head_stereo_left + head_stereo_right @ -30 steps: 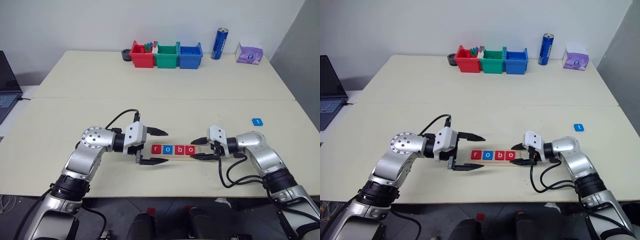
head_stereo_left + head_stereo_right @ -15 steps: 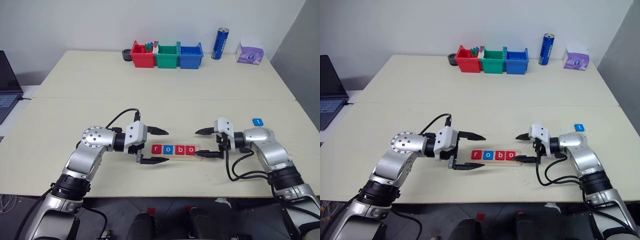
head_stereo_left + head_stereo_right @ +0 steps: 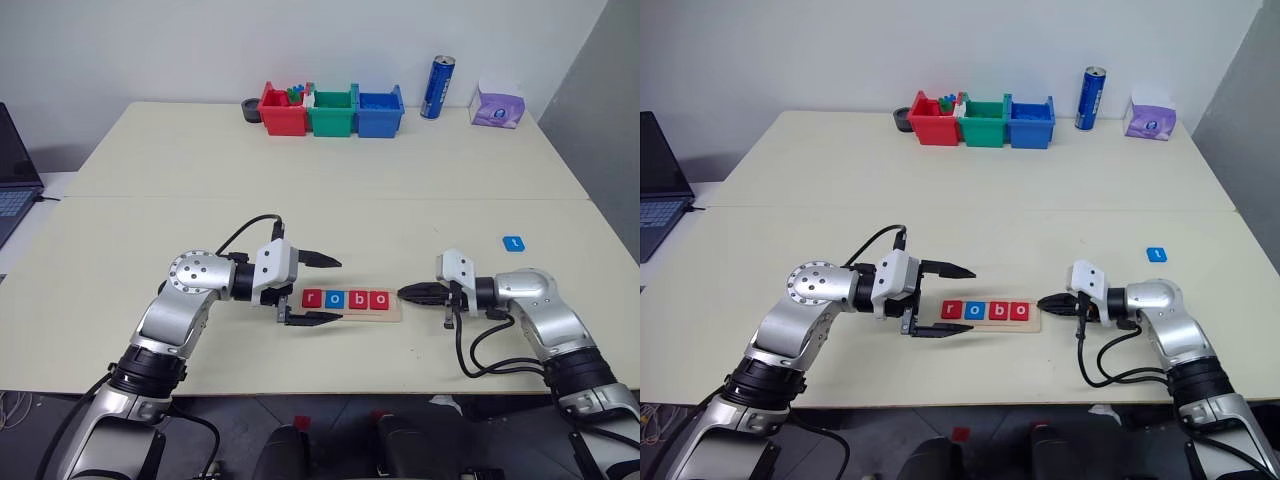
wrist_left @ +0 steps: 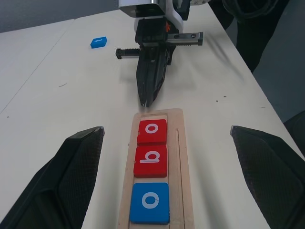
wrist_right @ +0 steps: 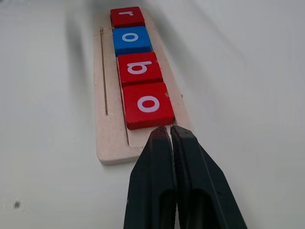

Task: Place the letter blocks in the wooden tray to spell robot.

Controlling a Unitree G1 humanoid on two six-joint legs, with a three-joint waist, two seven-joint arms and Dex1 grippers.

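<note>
The wooden tray (image 3: 350, 301) lies near the front edge of the table (image 3: 330, 160), holding four letter blocks in a row: a red r (image 3: 313, 298), a blue o (image 3: 335, 298), a red b (image 3: 357, 298) and a red o (image 3: 379, 298), with the slot at its 3 o'clock end bare. The fifth block, the blue t (image 3: 513, 243), lies flat on the table well apart, at about 2 o'clock from the tray. The right gripper (image 3: 405, 293), whose fingers stood wide apart at the tray's end a second ago, now has them pressed together, holding nothing, the tips just beside the tray's 3 o'clock end. The left gripper (image 3: 328, 290) stays at the tray's 9 o'clock end, fingers spread wide on either side of it, as before. At 12 o'clock stand the red bin (image 3: 283, 110), green bin (image 3: 332, 111), blue bin (image 3: 379, 111) and a blue can (image 3: 439, 87).
</note>
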